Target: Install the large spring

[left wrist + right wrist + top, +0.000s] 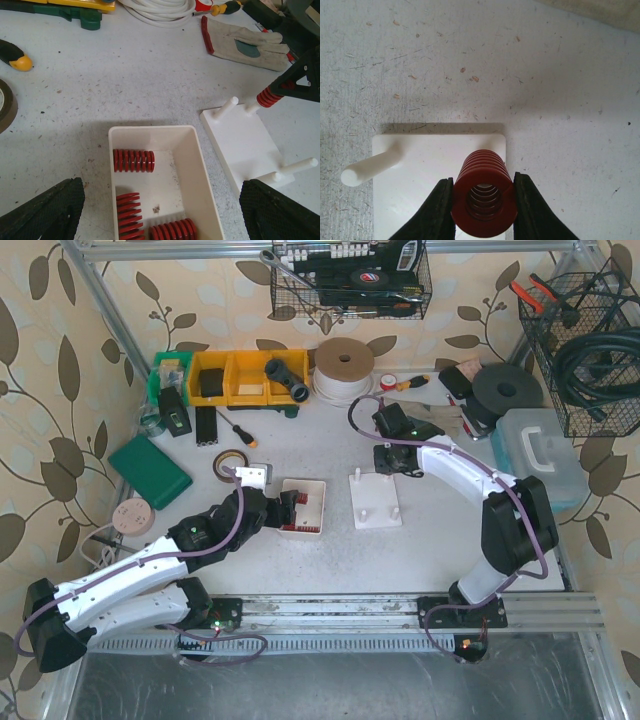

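My right gripper (484,201) is shut on a large red spring (484,192) and holds it upright over the far right corner of the white peg base (420,195). A bare peg (370,168) stands to its left. In the left wrist view the spring (270,96) sits around the top of a peg on the base (245,145). My left gripper (162,215) is open above a white tray (150,130) that holds three red springs (133,160). In the top view the right gripper (388,462) is at the base's (373,505) far edge and the left gripper (283,508) is at the tray (318,502).
A work glove (245,42) lies behind the base. A tape roll (230,462), a green case (150,470), yellow bins (235,377), a white cord coil (344,365) and a clear box (545,455) ring the work area.
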Controlling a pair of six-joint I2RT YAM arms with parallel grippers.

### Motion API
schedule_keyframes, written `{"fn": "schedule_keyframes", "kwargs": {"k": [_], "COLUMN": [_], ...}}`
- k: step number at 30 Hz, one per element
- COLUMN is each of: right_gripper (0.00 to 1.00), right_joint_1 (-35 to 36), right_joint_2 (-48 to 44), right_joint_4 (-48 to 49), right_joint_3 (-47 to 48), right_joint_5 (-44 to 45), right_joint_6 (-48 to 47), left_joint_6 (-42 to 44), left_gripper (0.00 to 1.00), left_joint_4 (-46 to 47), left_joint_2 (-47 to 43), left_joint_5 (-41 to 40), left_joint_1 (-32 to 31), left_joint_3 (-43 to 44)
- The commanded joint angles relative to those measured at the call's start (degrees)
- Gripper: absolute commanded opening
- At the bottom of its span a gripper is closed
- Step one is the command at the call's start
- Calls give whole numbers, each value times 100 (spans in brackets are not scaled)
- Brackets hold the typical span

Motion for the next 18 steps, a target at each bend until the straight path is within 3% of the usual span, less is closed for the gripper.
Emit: {"fn": "schedule_keyframes", "kwargs": {"k": [1, 18], "right_gripper": [0, 0], "right_joint_1": [-6, -17], "right_joint_2": [65, 356], "right_joint_4": [-98, -285], "right_joint_3": [140, 295], "right_joint_5": [-63, -168], "right_joint_6": [-3, 57], "left_joint_6": [92, 83], "left_gripper": [87, 87], "left_joint_4": [165, 180], "left_joint_2": [-52, -87], "left_joint_5": [23, 17], "left_joint_1": [-20, -23], "left_joint_3": [19, -8]}}
